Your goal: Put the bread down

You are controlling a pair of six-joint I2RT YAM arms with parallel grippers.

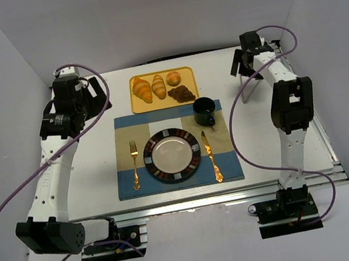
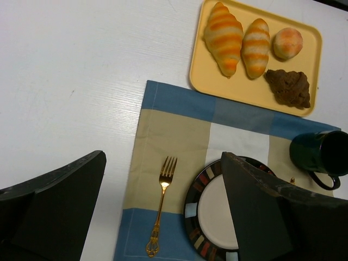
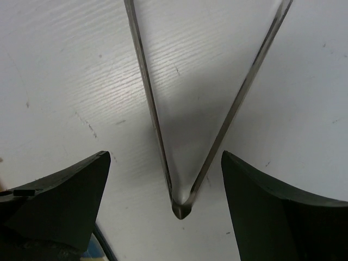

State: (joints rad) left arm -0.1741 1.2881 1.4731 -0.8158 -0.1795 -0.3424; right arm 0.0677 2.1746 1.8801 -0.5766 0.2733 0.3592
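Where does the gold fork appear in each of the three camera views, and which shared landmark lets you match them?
Top external: the gold fork lies left of centre on the placemat, just left of the plate.
Left wrist: bottom centre, prongs pointing up the picture, again left of the plate.
Right wrist: not in it.
Shared landmark: the plate with its patterned rim, seen in the top external and left wrist views.
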